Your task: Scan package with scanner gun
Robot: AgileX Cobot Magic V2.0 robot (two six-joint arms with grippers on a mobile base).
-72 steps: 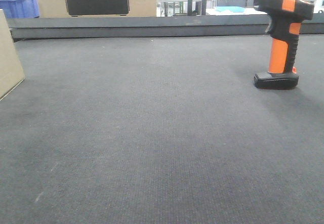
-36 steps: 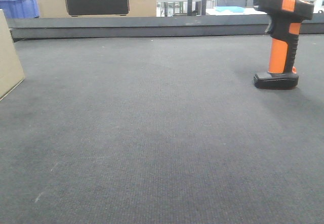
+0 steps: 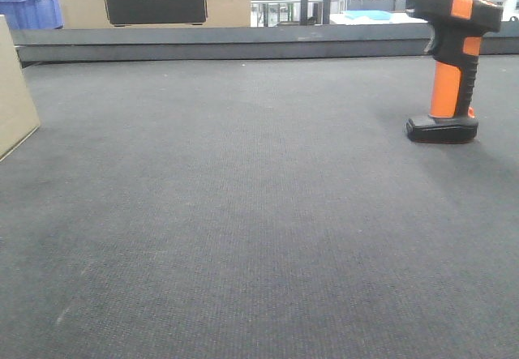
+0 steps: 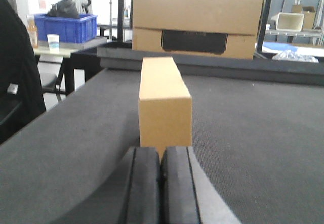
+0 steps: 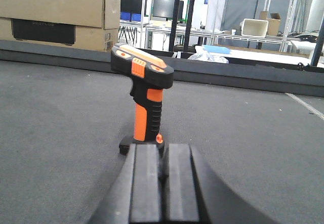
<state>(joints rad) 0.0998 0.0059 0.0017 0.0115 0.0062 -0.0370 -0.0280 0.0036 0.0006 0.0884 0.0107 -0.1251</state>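
Right wrist view: scanner gun [image 5: 143, 95] standing upright, untouched | both jaws sitting pressed together, empty | risk: unopened jaws toppling it; package [image 4: 164, 105] waiting.

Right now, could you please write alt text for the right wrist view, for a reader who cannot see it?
An orange and black scanner gun stands upright on its flat foot on a dark grey mat, just beyond the shut right gripper, which holds nothing. Behind it, at the left, sits a cardboard box printed with a black rectangle.
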